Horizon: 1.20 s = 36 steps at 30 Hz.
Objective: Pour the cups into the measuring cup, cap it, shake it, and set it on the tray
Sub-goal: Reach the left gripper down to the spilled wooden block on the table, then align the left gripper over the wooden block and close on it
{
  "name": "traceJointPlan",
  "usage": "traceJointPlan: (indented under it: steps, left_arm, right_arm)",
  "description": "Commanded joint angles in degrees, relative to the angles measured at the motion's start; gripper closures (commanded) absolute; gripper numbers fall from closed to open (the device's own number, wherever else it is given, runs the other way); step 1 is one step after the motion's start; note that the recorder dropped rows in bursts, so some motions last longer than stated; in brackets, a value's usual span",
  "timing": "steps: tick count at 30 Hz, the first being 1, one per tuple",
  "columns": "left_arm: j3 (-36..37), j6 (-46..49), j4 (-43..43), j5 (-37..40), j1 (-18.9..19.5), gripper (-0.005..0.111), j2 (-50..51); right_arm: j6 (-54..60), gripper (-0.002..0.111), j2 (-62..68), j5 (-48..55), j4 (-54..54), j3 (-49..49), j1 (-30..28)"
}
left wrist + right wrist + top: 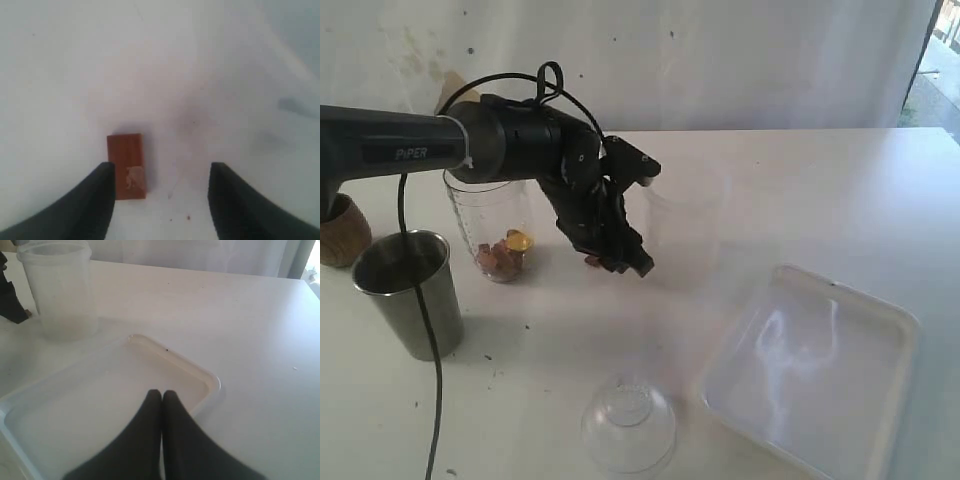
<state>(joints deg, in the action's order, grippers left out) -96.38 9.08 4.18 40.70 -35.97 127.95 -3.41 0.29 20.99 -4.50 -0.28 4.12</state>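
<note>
- The steel tumbler (405,290) showed a brushed metal wall with a dull shine.
- The wooden cup (340,232) was brown and matt, its grain visible.
- The measuring cup (490,210) was clear, glossy plastic.
- The frosted cup (60,290) was cloudy, whitish, translucent plastic.
- The tray (845,292) was smooth white plastic with a soft sheen.
- The dome lid (628,425) was clear plastic that caught glints.
- The block (126,165) looked like reddish-brown wood, scuffed pale at one end.
- The left gripper (161,170) and right gripper (161,395) had matt black fingers.
- The arm (400,150) wore a smooth black casing.
- The table (820,190) was smooth, matt white and lightly specked.
</note>
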Motion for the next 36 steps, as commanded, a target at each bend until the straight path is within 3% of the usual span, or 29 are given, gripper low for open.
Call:
traceJointPlan:
  steps: [1,7,14,19,36]
  left_arm:
    - [0.3,-4.1,4.3,2.1,0.1,0.053,1.0]
    - [0.3,-1.3,-0.7,4.0,2.4,0.053,0.7]
    - [-0.5,2.6,-1.9,1.6,2.0,0.053,-3.0]
    - [-3.8,3.2,-3.5,4.5,2.0,0.053,-3.4]
    - [-3.6,10.0,-9.8,7.8,2.0,0.053,-3.3]
  right_arm:
    - [-0.2,0.108,-0.3,-0.8,-0.1,0.3,-0.1]
    - [-0.2,0.108,-0.3,-0.8,-0.1,0.3,-0.1]
    - [-0.2,0.108,-0.3,-0.8,-0.1,0.3,-0.1]
    - [-0.2,0.108,-0.3,-0.8,-0.1,0.3,-0.1]
    - [-0.2,0.108,-0.3,-0.8,-0.1,0.3,-0.1]
